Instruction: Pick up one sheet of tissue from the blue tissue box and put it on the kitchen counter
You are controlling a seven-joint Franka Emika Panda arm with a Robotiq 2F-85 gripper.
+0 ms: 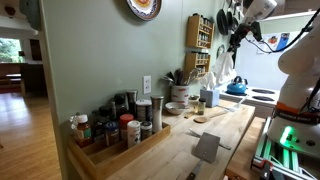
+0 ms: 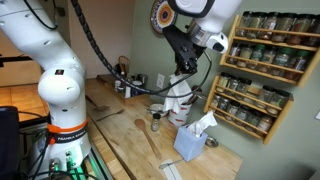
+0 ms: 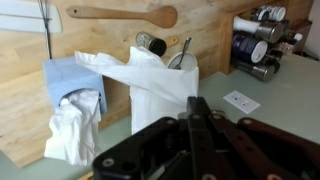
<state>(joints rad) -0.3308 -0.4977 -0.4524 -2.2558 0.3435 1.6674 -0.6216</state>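
Observation:
The blue tissue box (image 3: 68,76) lies on the wooden counter (image 3: 20,110) in the wrist view, with a white tissue (image 3: 75,128) bunched out of its slot. My gripper (image 3: 192,104) is shut on a separate white tissue sheet (image 3: 155,85) that stretches from the fingertips toward the box. In an exterior view the box (image 2: 190,145) stands on the counter with a tissue (image 2: 205,123) sticking up. There the gripper (image 2: 185,80) is raised above and behind it, with white sheet (image 2: 180,98) hanging below the fingers.
A wooden spoon (image 3: 120,14) lies on the counter past the box. Spice jars (image 3: 255,45) and a wall outlet (image 3: 240,101) are well away from the gripper. A wall spice rack (image 2: 265,70) hangs beside the box. A tray of jars (image 1: 115,130) sits along the wall.

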